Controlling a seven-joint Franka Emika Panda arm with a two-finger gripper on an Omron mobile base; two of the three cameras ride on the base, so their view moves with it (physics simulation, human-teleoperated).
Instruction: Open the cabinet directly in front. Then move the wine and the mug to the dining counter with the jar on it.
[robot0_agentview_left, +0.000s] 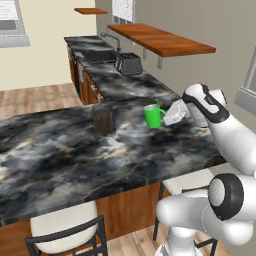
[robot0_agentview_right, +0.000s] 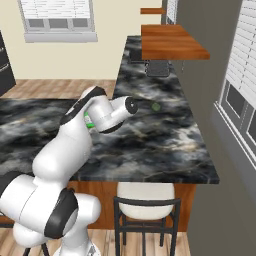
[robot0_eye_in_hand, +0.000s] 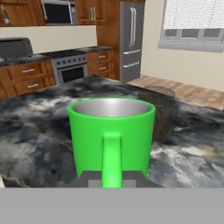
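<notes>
Mug (robot0_agentview_left: 154, 116) upright on dining counter (robot0_agentview_left: 60, 150), near jar (robot0_agentview_left: 103, 120). Gripper (robot0_agentview_left: 166, 116) clamped on its handle. Step in hand, likely: placing the mug. Next: release, withdraw without tipping it.

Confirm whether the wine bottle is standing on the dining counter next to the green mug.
No: on the dining counter the mug has the dark ribbed jar and a green bottle lying on its side near it, and no bottle stands there.
</notes>
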